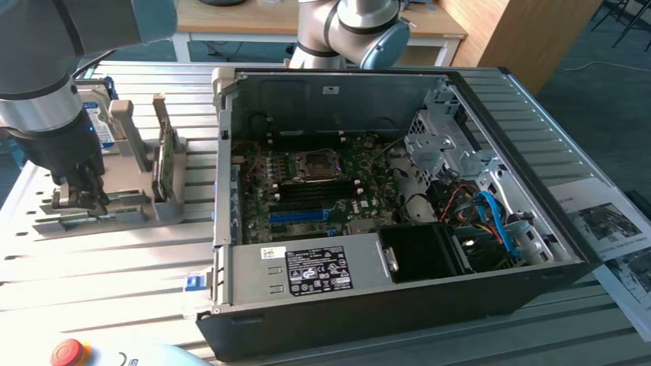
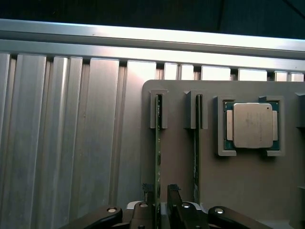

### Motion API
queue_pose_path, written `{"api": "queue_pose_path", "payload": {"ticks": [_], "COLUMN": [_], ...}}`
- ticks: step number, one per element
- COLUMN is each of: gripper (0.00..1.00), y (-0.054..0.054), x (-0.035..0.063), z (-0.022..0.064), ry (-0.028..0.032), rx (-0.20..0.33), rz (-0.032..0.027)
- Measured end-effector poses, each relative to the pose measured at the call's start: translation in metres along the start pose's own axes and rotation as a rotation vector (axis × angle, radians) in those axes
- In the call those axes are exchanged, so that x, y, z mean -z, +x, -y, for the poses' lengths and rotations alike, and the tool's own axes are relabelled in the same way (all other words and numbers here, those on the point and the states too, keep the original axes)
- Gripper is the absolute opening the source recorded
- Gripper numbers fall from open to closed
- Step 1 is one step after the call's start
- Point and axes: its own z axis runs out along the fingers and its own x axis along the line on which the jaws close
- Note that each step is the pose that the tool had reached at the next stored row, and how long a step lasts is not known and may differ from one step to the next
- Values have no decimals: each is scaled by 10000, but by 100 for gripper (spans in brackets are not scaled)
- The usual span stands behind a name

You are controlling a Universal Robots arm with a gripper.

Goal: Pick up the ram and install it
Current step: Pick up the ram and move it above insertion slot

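**Q:** Status, exterior view, L to R?
**A:** The gripper [image 1: 84,198] is down at the grey holder tray [image 1: 133,210] at that view's left, on the slotted aluminium table [image 1: 102,274]. A green stick [image 1: 165,156] stands on edge in the tray, near the arm. Cannot tell if it is the one at the jaws. Centre: open PC case [image 1: 407,320], w/ motherboard [image 1: 346,179] inside and PSU [image 1: 315,271] at the near wall.

**Q:** Ram location?
**A:** Ref. wrist view. The ram [image 2: 157,152] sits edge-up in the tray, far end held in a slotted post. A second stick [image 2: 196,152] lies parallel beside it. The CPU [image 2: 251,125] sits in its own pocket beyond that.

**Q:** Jaw state?
**A:** Released, part open. Fingertips [image 2: 173,193] flank the ram, one per side, w/ a gap showing. No clamp on it.

**Q:** Progress?
**A:** Early, by my estimate.
- Done: approach and alignment over the ram.
- Not done: the pick. The ram is not lifted and remains seated in the tray.
- Outstanding: transfer to the case and insertion at the DIMM slots [image 1: 305,198].

The slots look unfilled, but that is not certain.
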Motion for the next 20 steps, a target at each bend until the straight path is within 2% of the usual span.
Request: {"api": "queue_pose_path", "payload": {"ticks": [10,20], "gripper": [25,25], "y": [0,-1], "x": [-56,-69], "z": [2,3], "ry": [-1,-1], "rx": [0,-1], "rz": [0,0]}}
